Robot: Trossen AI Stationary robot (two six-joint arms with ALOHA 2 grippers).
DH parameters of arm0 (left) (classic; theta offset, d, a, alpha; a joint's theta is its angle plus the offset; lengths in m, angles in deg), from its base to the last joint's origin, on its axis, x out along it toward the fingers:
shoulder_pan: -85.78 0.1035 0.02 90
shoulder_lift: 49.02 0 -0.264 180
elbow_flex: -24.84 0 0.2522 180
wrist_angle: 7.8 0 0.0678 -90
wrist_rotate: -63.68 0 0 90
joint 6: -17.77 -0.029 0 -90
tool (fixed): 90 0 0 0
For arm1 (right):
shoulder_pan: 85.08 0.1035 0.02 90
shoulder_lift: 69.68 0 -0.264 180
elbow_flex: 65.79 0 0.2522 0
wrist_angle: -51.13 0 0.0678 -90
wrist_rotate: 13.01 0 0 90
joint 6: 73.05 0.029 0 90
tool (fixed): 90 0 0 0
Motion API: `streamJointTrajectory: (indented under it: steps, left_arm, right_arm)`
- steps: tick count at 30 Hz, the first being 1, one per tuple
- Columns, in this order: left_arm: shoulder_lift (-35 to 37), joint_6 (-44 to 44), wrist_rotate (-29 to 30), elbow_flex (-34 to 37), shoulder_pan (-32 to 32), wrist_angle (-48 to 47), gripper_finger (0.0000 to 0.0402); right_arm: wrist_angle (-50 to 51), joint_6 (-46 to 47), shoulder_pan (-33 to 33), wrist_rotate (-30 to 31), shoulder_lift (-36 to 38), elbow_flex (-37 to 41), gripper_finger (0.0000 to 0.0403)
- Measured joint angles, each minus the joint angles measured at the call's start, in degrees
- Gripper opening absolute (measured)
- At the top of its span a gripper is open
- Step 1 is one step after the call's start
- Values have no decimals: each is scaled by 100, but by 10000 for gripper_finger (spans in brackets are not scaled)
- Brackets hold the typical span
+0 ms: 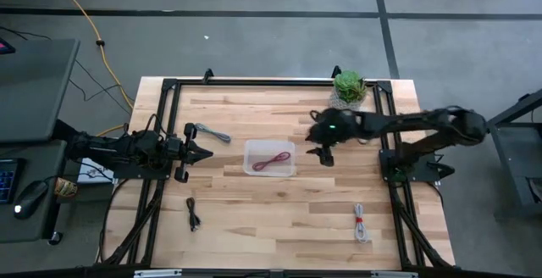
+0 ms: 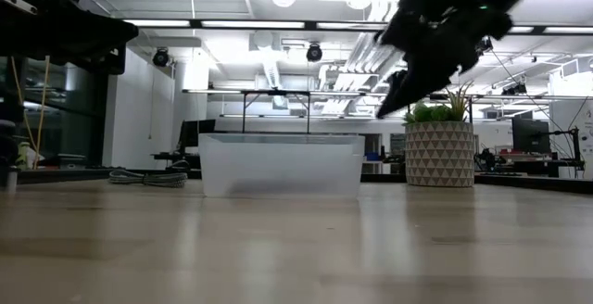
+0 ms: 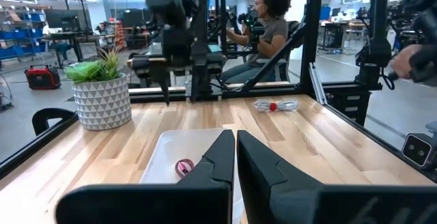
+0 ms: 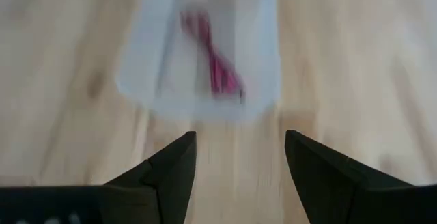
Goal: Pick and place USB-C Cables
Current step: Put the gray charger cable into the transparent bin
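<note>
A dark red cable [image 1: 270, 161] lies inside a clear shallow tray [image 1: 253, 168] at the table's middle; the right wrist view shows it too [image 4: 217, 72]. The grey cable [image 1: 212, 133] rests on the wood by the left gripper. The black cable [image 1: 193, 214] lies near the front left, the white cable with a red tie [image 1: 361, 224] at the front right. My right gripper [image 1: 323, 153] hovers open just right of the tray, holding nothing. My left gripper [image 1: 203, 152] waits shut at the table's left side, pointing toward the tray.
A potted green plant [image 1: 348, 86] in a patterned pot stands at the far right corner. A black frame [image 1: 254, 81] borders the table. A person sits beyond the table's right side in the left wrist view [image 3: 268, 26]. Bare wood lies in front of the tray.
</note>
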Motion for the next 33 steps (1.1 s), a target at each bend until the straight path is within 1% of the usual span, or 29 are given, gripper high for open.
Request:
streamJointTrajectory:
  steps: [4,8,10,11,14,27,30,33]
  left_arm:
    - [-1,1,0,0,0,-2,0]
    - [-1,1,0,1,0,-2,0]
    - [-2,2,4,0,0,-2,0]
    - [0,1,0,0,0,-2,0]
    - [-1,0,0,0,0,-2,0]
    - [-1,0,0,1,1,130,0]
    - [-2,2,30,2,0,384,0]
    - [-8,18,322,2,2,995,0]
  right_arm:
    - [-2368,44,26,-15,907,933,216]
    - [-4860,151,30,24,1371,1698,216]
    - [-5662,197,30,101,1485,1903,216]
    - [-5851,196,30,112,1517,1932,216]
    - [-6008,172,30,112,1578,1922,216]
    - [-5915,89,30,50,1555,1805,216]
    - [-5881,89,30,53,1555,1805,216]
    - [-5840,87,30,53,1555,1805,216]
